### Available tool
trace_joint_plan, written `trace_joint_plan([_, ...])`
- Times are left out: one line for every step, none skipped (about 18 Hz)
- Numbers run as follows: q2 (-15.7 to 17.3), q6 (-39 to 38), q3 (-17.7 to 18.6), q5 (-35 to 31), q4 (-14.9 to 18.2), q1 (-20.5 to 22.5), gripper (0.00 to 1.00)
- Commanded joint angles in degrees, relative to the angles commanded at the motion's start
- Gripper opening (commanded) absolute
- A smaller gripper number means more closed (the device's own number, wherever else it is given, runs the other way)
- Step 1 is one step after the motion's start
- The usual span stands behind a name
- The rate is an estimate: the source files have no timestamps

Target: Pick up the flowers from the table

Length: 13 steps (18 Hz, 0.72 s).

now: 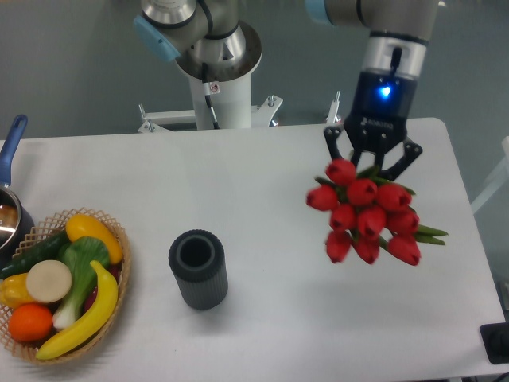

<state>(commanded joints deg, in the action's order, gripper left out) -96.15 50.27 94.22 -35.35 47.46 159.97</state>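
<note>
Now the gripper pinches the flowers by the stems, blooms hanging toward camera, well above the table; dark cup stands to the left.

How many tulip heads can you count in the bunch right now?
10 red heads in the flowers hanging from the tool: one on top, three in the second row, three in the third, three at the bottom. More may hide behind them.
</note>
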Motion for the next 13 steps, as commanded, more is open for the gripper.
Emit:
trace_joint_plan([-0.3,0.1,0.0,1.7,-0.2,-0.3,0.3])
trace_joint_plan([-0.5,0.2,-0.2,3.2,-0.3,-0.5,0.3])
trace_joint_plan([-0.6,0.1,-0.4,4.1,-0.2,-0.9,0.3])
trace_joint_plan([-0.7,0.1,-0.4,4.1,-0.2,-1.1,0.3])
trace_joint_plan([-0.7,0.0,-0.4,4.1,-0.2,-1.1,0.3])
trace_joint_plan([-0.7,-0.1,-0.4,4.2,-0.2,-1.1,0.3])
trace_joint_plan([-0.7,-0.1,-0.2,4.2,-0.2,-1.1,0.3])
trace_joint_plan([-0.6,-0.1,0.1,4.2,-0.2,-1.1,0.3])
trace_joint_plan([-0.6,-0.1,0.1,4.2,-0.2,-1.1,0.3])
trace_joint_plan([-0.6,-0.1,0.1,4.3,-0.2,-1.1,0.3])
trace_joint_plan([-0.6,-0.2,0.0,4.3,-0.2,-1.1,0.3])
trace_joint_plan([-0.6,-0.2,-0.3,4.4,-0.2,-1.1,0.3])
trace_joint_plan([-0.6,-0.2,-0.2,4.4,-0.2,-1.1,0.3])
